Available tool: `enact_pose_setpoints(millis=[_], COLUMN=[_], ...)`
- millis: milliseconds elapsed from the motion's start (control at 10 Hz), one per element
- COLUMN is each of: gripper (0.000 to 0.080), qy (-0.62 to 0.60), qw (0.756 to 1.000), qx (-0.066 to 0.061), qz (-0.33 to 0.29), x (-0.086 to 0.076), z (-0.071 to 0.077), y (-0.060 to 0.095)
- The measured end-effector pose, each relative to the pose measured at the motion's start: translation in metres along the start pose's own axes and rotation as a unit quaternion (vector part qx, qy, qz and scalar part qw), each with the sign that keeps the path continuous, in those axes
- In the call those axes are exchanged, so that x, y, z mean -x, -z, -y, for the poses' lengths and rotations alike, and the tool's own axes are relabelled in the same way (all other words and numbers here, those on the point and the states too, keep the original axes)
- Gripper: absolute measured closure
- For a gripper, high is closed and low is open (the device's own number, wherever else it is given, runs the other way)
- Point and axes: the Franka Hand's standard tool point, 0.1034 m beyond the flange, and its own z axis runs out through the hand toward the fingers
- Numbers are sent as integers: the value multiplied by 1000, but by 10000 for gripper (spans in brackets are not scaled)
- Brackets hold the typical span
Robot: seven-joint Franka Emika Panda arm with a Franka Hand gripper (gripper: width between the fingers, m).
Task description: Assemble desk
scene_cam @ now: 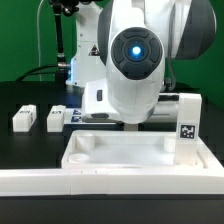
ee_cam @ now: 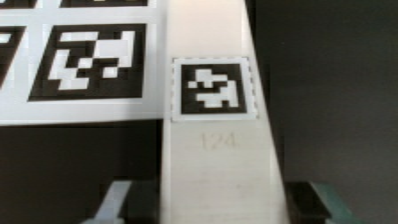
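A white square leg [ee_cam: 221,120] with a black-and-white tag [ee_cam: 215,88] runs lengthwise between my gripper's [ee_cam: 221,206] fingers [ee_cam: 121,200]. The jaws straddle it and have closed on it, so they grip the leg. In the exterior view the arm [scene_cam: 135,60] hides the gripper and this leg. The desk top [scene_cam: 130,135], white with a raised rim, lies in front of the arm. One tagged leg [scene_cam: 187,122] stands upright at its corner on the exterior view's right. Two loose legs [scene_cam: 24,118] [scene_cam: 56,119] lie at the exterior view's left.
The marker board [ee_cam: 71,60] lies flat right beside the leg in the wrist view. A long white rail [scene_cam: 100,182] runs along the front of the table, before the desk top. Behind the arm stands white equipment against a green wall.
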Motion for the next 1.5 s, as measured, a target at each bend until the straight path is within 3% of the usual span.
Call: enact_pose_setpoints(millis=[200,300,400,600,700,800,1100,1200,1500], gripper=[512,511,511,511,511,511,511,511,511], qy=[2,10,10,9,8,7,6,6,17], qw=[1000,1000,1000,999,999,997,987,983,962], qx=[-2,-10,-19,-32,-30,-28,-28,-28,-35], qz=[3,28,12,-11,-26,-73,-157,-182,-269], x=[3,20,25,42,46,36,33,29,41], z=[-2,-10,-21,-35,-38,-38,-39,-41,-57], y=[5,33,65,100,109,109,115,125,196])
